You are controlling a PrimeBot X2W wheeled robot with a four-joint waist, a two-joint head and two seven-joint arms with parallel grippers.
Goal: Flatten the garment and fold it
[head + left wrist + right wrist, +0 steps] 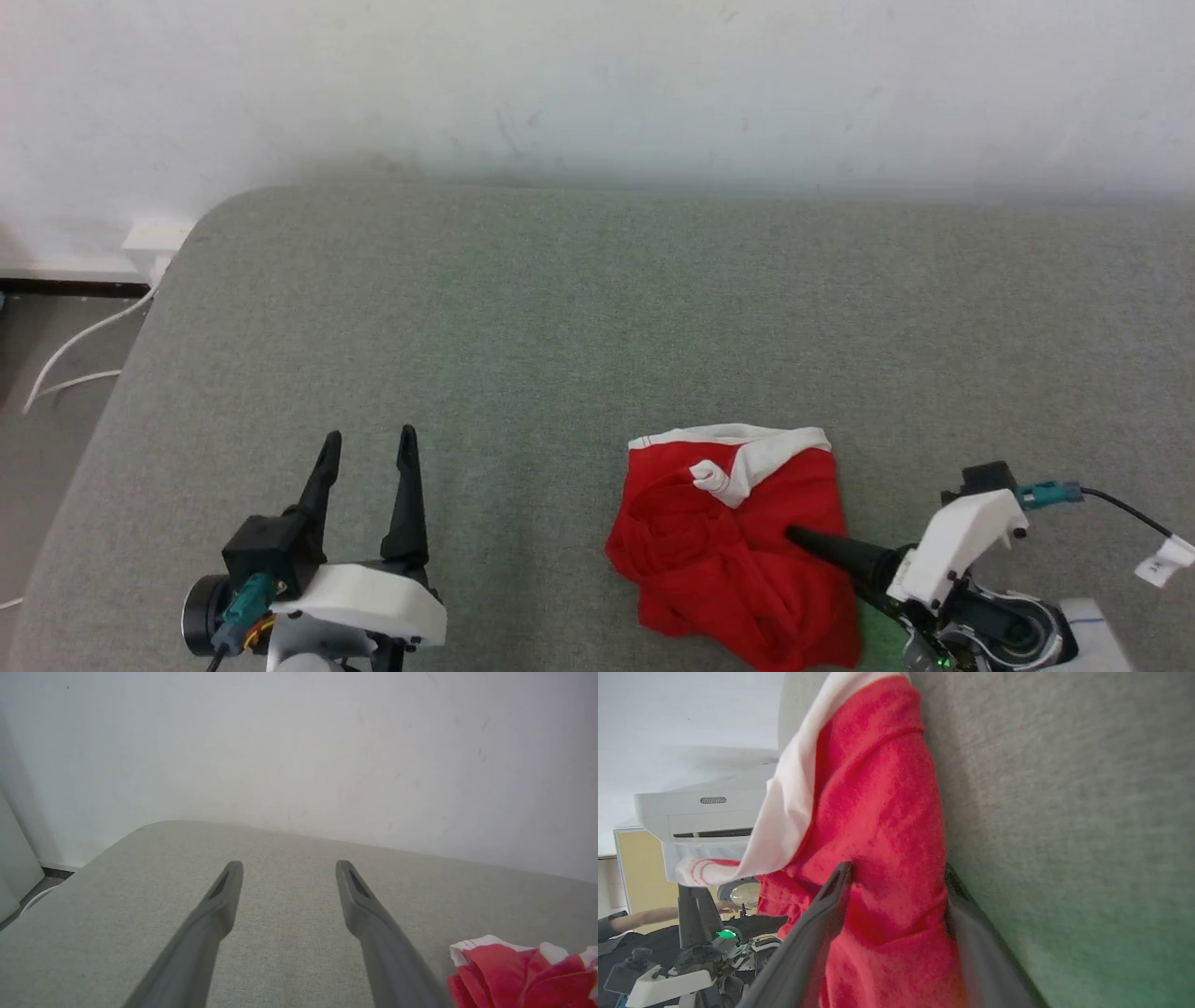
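Sitting low-left over the grey fabric-covered tabletop (523, 308), left gripper (370, 435) is idle: fingers (408, 485) spread wide, nothing between them, pointing toward the white wall (597, 84). Left wrist view agrees: left gripper (288, 865) gapped wide over bare grey fabric. A white cable (84, 336) runs down past the tabletop's left edge.

The garment (709, 560) is right of centre, near the front edge, well apart from the left gripper. It's a crumpled red heap, not flattened. The white trim band runs along its far edge, with a small white bit curled over on top. No lettering readable. Its corner pokes into the left wrist view at bottom right (514, 975).

The right gripper (798, 539) comes in from the lower right, lying nearly flat and pointing left, one dark finger resting on top of the heap. In the right wrist view the right gripper (896, 870) has its fingers (831, 905) well apart, straddling a fold of the garment (878, 788). Red fabric fills the gap, one finger is over the cloth and the other is down by the tabletop (1064, 812). Not pinched.
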